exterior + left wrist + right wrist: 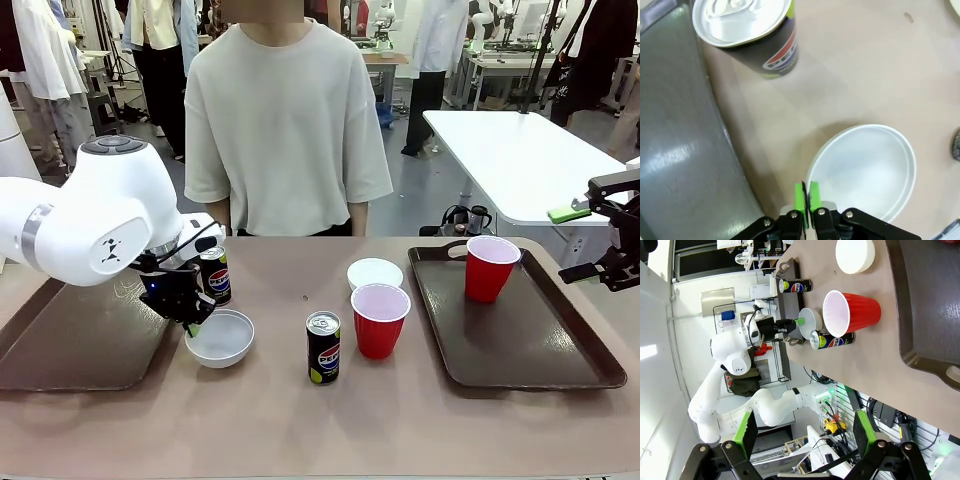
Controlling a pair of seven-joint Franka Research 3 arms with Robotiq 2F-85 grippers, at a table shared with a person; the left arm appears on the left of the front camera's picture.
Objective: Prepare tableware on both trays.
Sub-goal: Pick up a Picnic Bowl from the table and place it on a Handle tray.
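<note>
My left gripper [194,320] is shut on the near-left rim of a white bowl [222,338] that sits on the table beside the left tray [70,340]. In the left wrist view its green pads [800,196] pinch the bowl's [865,167] edge. One Pepsi can [214,273] stands just behind that bowl, and another can [323,347] stands mid-table beside a red cup [380,318]. The second white bowl [375,272] lies behind that cup. The other red cup [490,267] stands on the right tray [530,350]. My right gripper [575,243] hangs open above that tray's right edge, holding nothing.
A person in a pale shirt [288,120] stands at the far side of the table. The left tray holds nothing. The right wrist view looks sideways across the table at the cup [852,312], the cans and the left arm [735,360].
</note>
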